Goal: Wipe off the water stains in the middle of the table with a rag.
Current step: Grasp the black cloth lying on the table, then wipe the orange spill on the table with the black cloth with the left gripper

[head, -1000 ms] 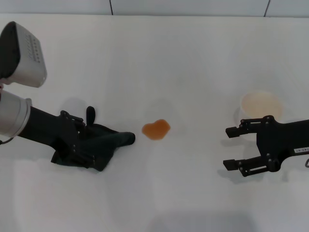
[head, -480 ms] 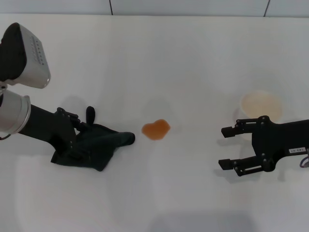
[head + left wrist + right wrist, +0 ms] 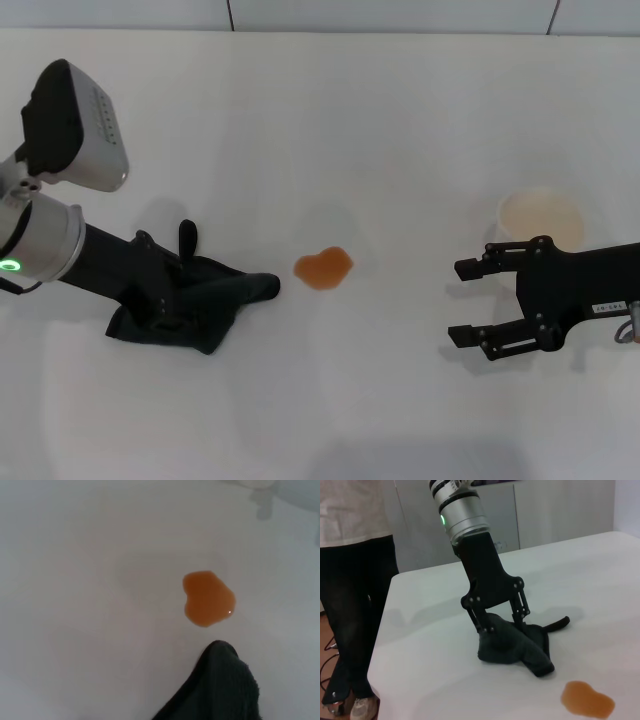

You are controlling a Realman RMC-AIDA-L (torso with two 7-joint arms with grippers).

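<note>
The water stains are one orange blotch (image 3: 322,267) in the middle of the white table (image 3: 350,120), also seen in the left wrist view (image 3: 207,599) and the right wrist view (image 3: 587,701). The dark rag (image 3: 215,298) lies bunched to the blotch's left, its tip a short gap from it. My left gripper (image 3: 172,305) presses down into the rag's left part, its fingers still wide open on the bunched cloth (image 3: 512,645). My right gripper (image 3: 458,303) hovers open to the right of the blotch, holding nothing.
A white paper cup (image 3: 540,220) stands on the right, just behind my right gripper. A person in dark trousers (image 3: 355,605) stands beyond the table's left edge. The table's far edge meets a wall.
My left arm has swung slightly right over the rag, which has kept its place. The right gripper has crept a little to the left, still open.
</note>
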